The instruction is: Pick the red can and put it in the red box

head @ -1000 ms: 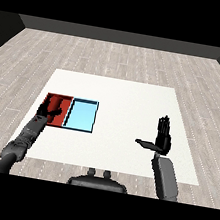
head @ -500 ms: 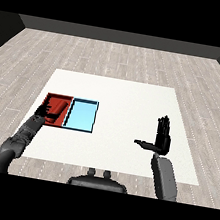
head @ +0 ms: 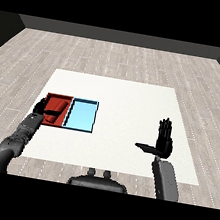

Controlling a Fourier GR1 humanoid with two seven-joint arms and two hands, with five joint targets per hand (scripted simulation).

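Your left hand (head: 45, 110) sits over the red tray (head: 63, 99), fingers off the red can (head: 54, 112); withdraw carefully or it rolls out. Right hand (head: 163, 141) open, empty.

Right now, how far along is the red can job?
The red can is in the red tray, so the carry looks done. The left hand has let go of it. Left: withdraw. The right hand hangs open.
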